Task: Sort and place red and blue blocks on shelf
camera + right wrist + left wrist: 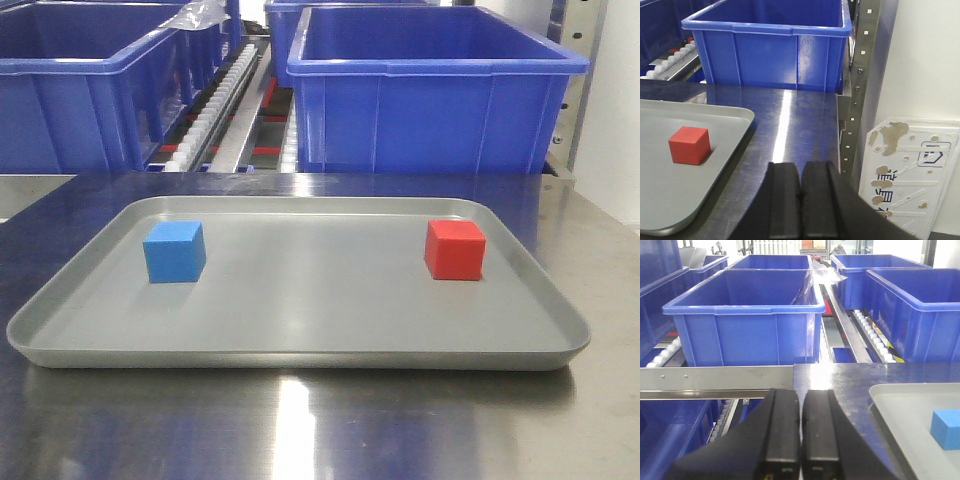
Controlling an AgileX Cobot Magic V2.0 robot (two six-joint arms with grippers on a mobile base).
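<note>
The left gripper (800, 394) is hovering low with its jaws slightly apart, gripping nothing. Off to the right of those jaws, well apart from them, the blue block (946, 427) is sitting on the grey tray (900, 407). Straight ahead of the jaws and a little to their left, the shelf (715, 377) is showing its brushed-steel front rail with two small screws, and beyond the rail a large blue bin (745, 315) is resting on roller tracks.

The right gripper (800, 167) is pinching its jaws together on nothing. To the left of these jaws and slightly ahead of their tips, the red block (688, 145) is lying on the same tray, clear of its rim. Ahead of the jaws another blue bin (770, 50) is standing past the steel tabletop (790, 115).

In the front view both cubes are sitting upright and far apart on the tray, blue toward one end and red toward the other, neither touching the rim.
</note>
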